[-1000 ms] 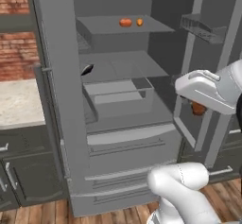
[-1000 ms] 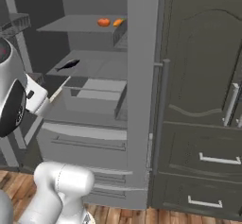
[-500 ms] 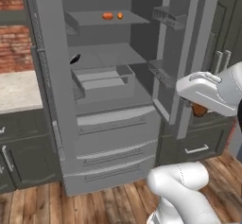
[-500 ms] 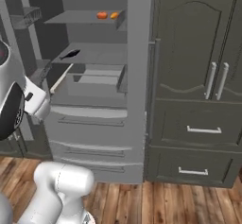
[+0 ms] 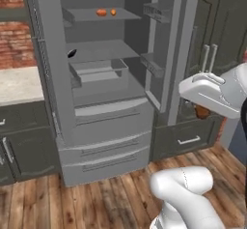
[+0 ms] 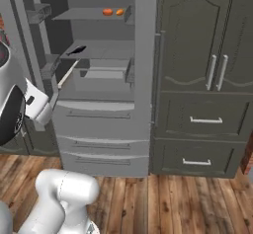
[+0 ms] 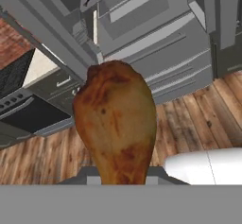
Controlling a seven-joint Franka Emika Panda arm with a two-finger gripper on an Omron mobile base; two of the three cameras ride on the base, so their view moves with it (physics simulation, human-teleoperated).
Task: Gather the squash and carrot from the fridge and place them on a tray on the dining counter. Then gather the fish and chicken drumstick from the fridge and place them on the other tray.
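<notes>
The claw (image 7: 124, 178) still grips the drumstick (image 7: 116, 121); the view has swung, the open fridge (image 5: 96, 102) now at 12 o'clock.

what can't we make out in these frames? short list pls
- Gripper fingertips: hand view, covered by the chicken drumstick they hold.
- Drumstick in the left base view: just a brown sliver under the white hand, shape unreadable.
- Two orange items on the fridge's top shelf: too small in both base views to tell squash from carrot.
- Dark item on the middle shelf: small, the fish, its finer details not confirmable.
- Trays and dining counter: outside every frame.
</notes>
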